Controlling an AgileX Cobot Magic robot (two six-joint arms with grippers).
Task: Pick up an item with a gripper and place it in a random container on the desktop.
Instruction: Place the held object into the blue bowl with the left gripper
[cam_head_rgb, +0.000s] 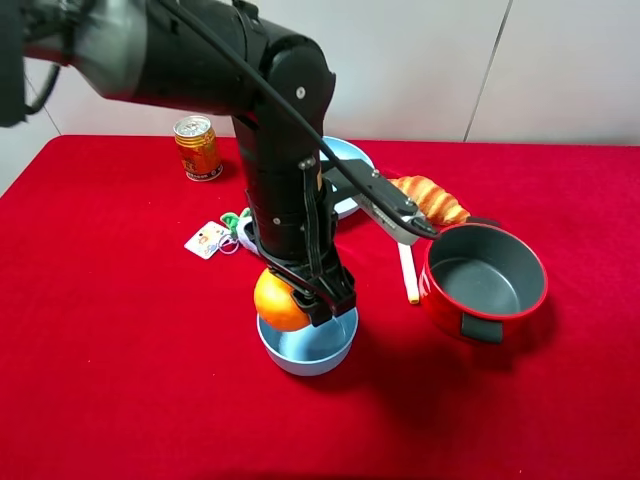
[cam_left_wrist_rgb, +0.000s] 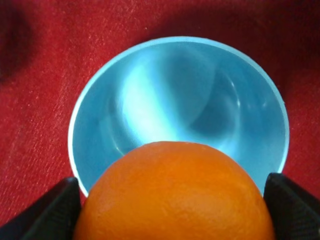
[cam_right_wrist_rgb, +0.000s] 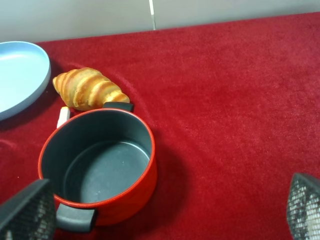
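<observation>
Fruit (cam_left_wrist_rgb: 175, 200) being held clamped in left gripper (cam_head_rgb: 303, 292), hanging over bowl (cam_left_wrist_rgb: 225, 100) rim, not yet inside; placing step running. Next: centring, lowering, opening jaws. Right gripper (cam_right_wrist_rgb: 165, 212): jaws apart

1. Worktop (cam_head_rgb: 110, 360) was red cloth, matt, fuzzy.
2. Fruit (cam_left_wrist_rgb: 175, 200) had dimpled orange skin, mild sheen.
3. Bowl (cam_left_wrist_rgb: 165, 95) looked smooth glossy plastic.
4. Pot (cam_right_wrist_rgb: 136, 192) was glossy red outside, matt grey inside.
5. Can (cam_head_rgb: 197, 150) was shiny metal.
</observation>
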